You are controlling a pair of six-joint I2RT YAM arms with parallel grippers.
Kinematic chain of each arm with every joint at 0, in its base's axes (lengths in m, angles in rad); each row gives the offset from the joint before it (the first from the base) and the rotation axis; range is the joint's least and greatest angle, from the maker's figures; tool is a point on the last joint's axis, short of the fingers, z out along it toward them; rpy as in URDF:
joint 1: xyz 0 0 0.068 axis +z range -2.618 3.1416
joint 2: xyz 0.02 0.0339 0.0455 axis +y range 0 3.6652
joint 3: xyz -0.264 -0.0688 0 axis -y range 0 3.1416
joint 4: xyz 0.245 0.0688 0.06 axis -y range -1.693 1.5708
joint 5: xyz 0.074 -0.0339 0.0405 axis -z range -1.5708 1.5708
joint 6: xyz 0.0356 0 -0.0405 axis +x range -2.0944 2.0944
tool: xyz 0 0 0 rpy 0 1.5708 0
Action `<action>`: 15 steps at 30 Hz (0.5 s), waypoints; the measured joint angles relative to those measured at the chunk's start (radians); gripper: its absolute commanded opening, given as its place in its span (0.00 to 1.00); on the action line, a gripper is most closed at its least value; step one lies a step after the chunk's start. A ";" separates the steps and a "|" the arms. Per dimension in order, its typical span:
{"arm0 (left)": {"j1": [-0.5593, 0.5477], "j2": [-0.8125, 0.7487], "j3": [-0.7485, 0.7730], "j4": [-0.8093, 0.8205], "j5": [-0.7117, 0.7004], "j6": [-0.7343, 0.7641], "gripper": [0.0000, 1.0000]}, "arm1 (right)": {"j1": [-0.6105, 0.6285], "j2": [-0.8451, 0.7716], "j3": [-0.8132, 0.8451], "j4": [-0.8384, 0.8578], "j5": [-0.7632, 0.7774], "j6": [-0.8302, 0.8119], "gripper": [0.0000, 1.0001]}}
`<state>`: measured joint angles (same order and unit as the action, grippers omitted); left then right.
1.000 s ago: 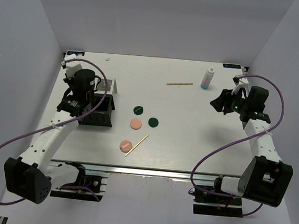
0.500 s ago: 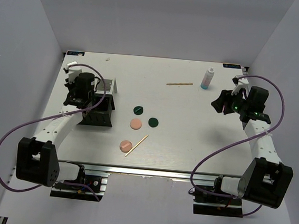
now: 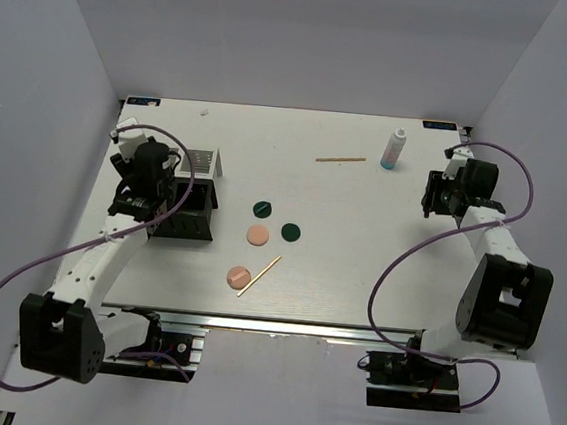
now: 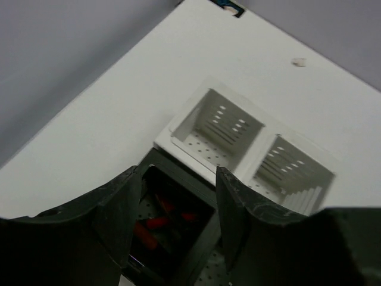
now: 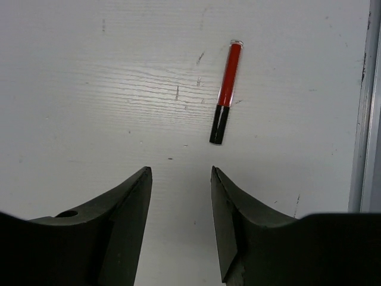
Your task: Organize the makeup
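Stick [image 5: 225, 92] ahead of right fingers [image 5: 233, 221], apart; left fingers [image 4: 116, 214] apart over organizer [image 4: 178, 171]; bottle [image 3: 396, 151] label unreadable, maybe blue.

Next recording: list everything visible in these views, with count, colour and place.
peach-pink discs: two, peach-pink, table centre
dark green discs: two, dark green, next to the farther pink disc
wooden sticks: two, pale wood, one far centre, one beside the nearer pink disc
bottle: one, white and blue, far right
red-and-black stick: one, loose on the table below the right gripper
red sticks: count unclear, inside a black organizer compartment
organizer: one, black with white compartments, left side
white scrap: one, far edge, left
table: one, white
left gripper: one, black, open, over the organizer
right gripper: one, black, open, far right
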<state>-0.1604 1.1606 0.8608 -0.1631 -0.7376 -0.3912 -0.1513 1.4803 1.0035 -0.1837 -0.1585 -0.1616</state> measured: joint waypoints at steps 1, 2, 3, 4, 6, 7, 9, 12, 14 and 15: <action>0.000 -0.022 0.000 -0.007 0.032 -0.005 0.67 | 0.000 0.031 0.010 0.000 0.011 -0.002 0.50; 0.001 -0.047 0.002 -0.015 0.073 -0.007 0.72 | 0.000 0.071 0.027 0.000 0.022 -0.005 0.51; 0.002 -0.069 0.002 -0.018 0.119 -0.009 0.81 | 0.000 0.113 0.048 0.000 0.028 -0.006 0.51; 0.002 -0.092 0.003 -0.019 0.163 -0.009 0.84 | 0.000 0.161 0.077 -0.002 0.033 -0.008 0.51; 0.002 -0.137 0.003 -0.016 0.282 -0.025 0.89 | 0.000 0.256 0.135 0.002 0.037 -0.013 0.52; 0.002 -0.158 0.002 -0.016 0.346 -0.034 0.91 | 0.000 0.294 0.157 0.005 0.039 -0.016 0.52; 0.002 -0.192 0.000 -0.011 0.446 -0.058 0.91 | 0.000 0.359 0.188 0.008 0.047 -0.025 0.52; 0.001 -0.248 -0.020 -0.008 0.557 -0.096 0.92 | 0.000 0.423 0.217 0.008 0.063 -0.038 0.51; 0.001 -0.280 -0.032 -0.010 0.599 -0.115 0.92 | 0.000 0.449 0.227 0.012 0.078 -0.051 0.50; 0.001 -0.291 -0.035 -0.011 0.612 -0.122 0.93 | 0.000 0.455 0.228 0.015 0.082 -0.054 0.50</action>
<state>-0.1593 0.8692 0.8257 -0.1741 -0.1257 -0.5137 -0.1509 1.9358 1.2316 -0.1688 -0.0769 -0.2157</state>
